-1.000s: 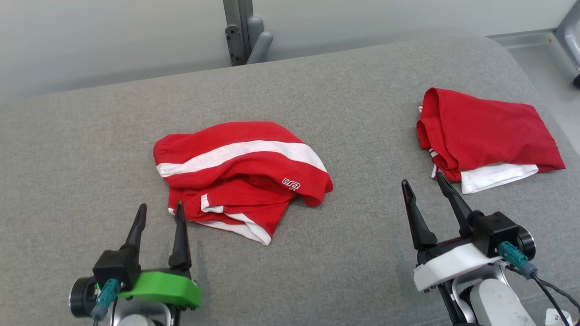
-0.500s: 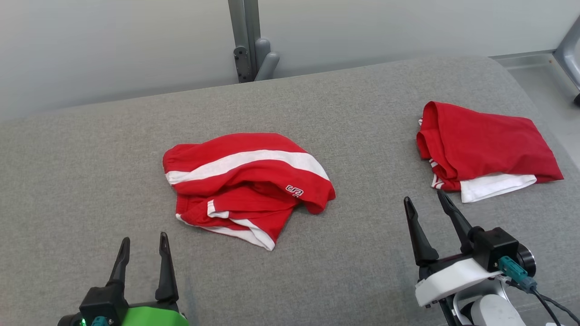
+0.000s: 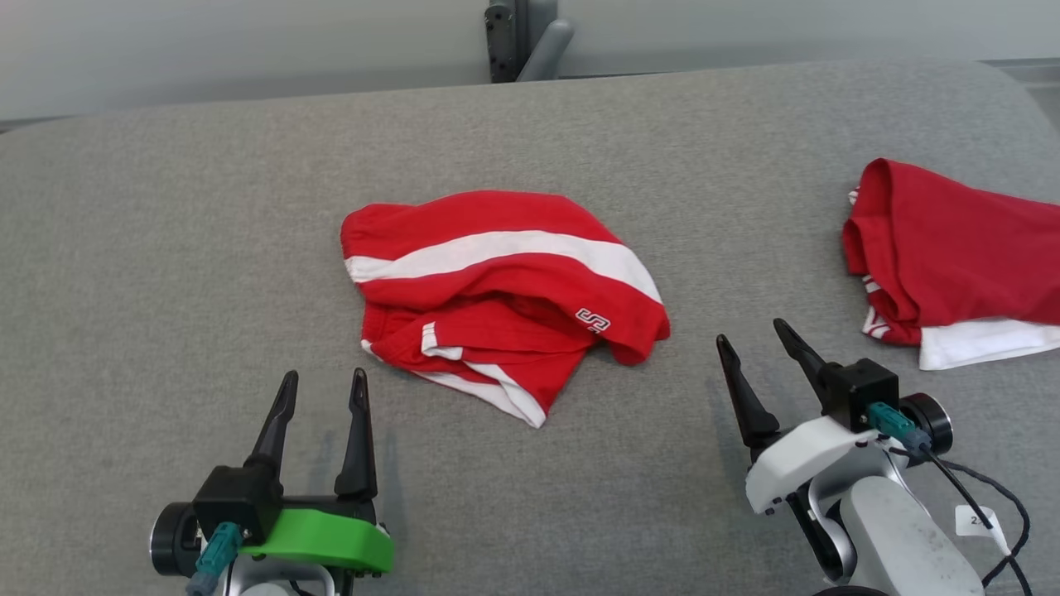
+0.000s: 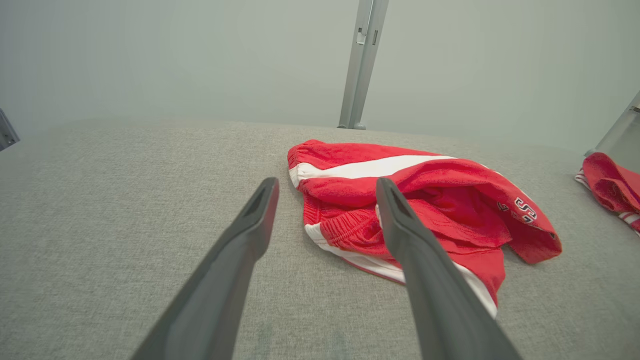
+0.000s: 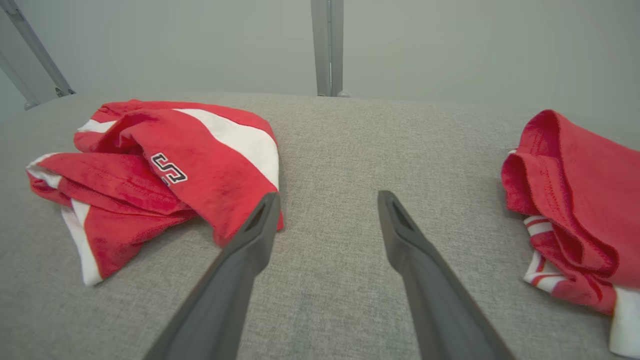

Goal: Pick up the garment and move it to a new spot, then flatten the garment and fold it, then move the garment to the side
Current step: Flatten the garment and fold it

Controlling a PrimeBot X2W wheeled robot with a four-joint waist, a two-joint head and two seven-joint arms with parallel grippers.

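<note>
The left gripper (image 3: 324,377), a black two-fingered claw on a bright green mount, hovers well above the grey woven fabric surface (image 3: 166,248) with its fingers spread wide, holding nothing. Its tips point away from the robot and stop just short of the garment, without touching it.

Just ahead and to the right of those tips, near the middle of the surface, lies the crumpled red shorts-like garment with a broad white stripe (image 3: 497,290). It is loosely bunched rather than flat. Its long axis runs left to right across the head view, dipping slightly toward the robot at its right end, and the stripe follows the same line. A gathered, ruffled edge forms the left end. A small black-and-white logo sits near the right end, where a red fold bulges out. One white-trimmed corner points toward the robot.

To the right, the right gripper (image 3: 751,332), black fingers on a white mount, hovers with its fingers parted and empty, clear of both cloths.

At the far right rests a second red garment, folded, with white fabric showing beneath it (image 3: 952,257), well apart from the first.
</note>
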